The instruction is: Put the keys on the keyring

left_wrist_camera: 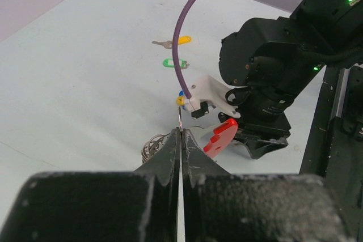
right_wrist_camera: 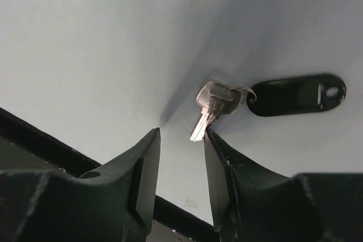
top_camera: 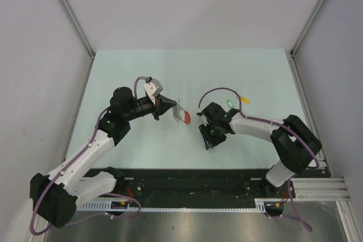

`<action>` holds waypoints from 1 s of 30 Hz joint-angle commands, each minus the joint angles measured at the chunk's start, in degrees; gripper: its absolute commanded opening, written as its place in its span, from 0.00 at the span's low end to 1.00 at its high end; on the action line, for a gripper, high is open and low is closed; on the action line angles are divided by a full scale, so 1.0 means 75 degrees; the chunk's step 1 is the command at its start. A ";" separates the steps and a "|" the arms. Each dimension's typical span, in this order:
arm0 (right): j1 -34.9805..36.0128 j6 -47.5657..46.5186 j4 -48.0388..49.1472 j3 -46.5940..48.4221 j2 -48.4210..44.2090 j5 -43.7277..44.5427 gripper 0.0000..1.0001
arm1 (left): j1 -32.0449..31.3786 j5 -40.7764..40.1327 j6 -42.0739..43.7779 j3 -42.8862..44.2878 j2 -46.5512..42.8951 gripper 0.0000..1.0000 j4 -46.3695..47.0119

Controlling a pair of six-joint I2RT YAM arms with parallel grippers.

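My left gripper (left_wrist_camera: pixel 181 131) is shut on a thin strand of the keyring and holds it above the table. The keyring's red tag (left_wrist_camera: pixel 221 137) hangs to the right of the fingertips and its grey chain (left_wrist_camera: pixel 152 144) bunches to their left. The tag also shows in the top view (top_camera: pixel 185 118). A blue-and-yellow fitting on the right arm shows just beyond the strand's end. My right gripper (right_wrist_camera: pixel 181 137) is open and low over the table. The black-tagged key (right_wrist_camera: pixel 214 105) lies just past its fingertips, blade by the right finger. Green (left_wrist_camera: pixel 173 63) and yellow (left_wrist_camera: pixel 180 41) keys lie farther off.
The right arm's black wrist (left_wrist_camera: pixel 272 66) and its purple cable (left_wrist_camera: pixel 184 38) stand close behind the keyring. In the top view the green key (top_camera: pixel 229 104) and yellow key (top_camera: pixel 245 100) lie behind the right wrist. A black rail (top_camera: pixel 198 182) runs along the near table edge.
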 commanded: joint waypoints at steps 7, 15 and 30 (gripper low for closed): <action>-0.0226 -0.0648 0.0771 0.1174 0.0378 0.0069 0.43 | 0.0105 -0.0033 0.0144 0.0336 -0.0287 0.00 0.0233; -0.1247 -0.0952 0.0396 0.1151 -0.0057 -0.0060 0.50 | 0.0129 0.0002 0.0132 0.0336 -0.0275 0.01 0.0257; -0.1962 -0.0988 0.0865 0.0835 0.0575 -0.1068 0.55 | 0.0129 0.0073 0.0097 0.0325 -0.0228 0.00 0.0304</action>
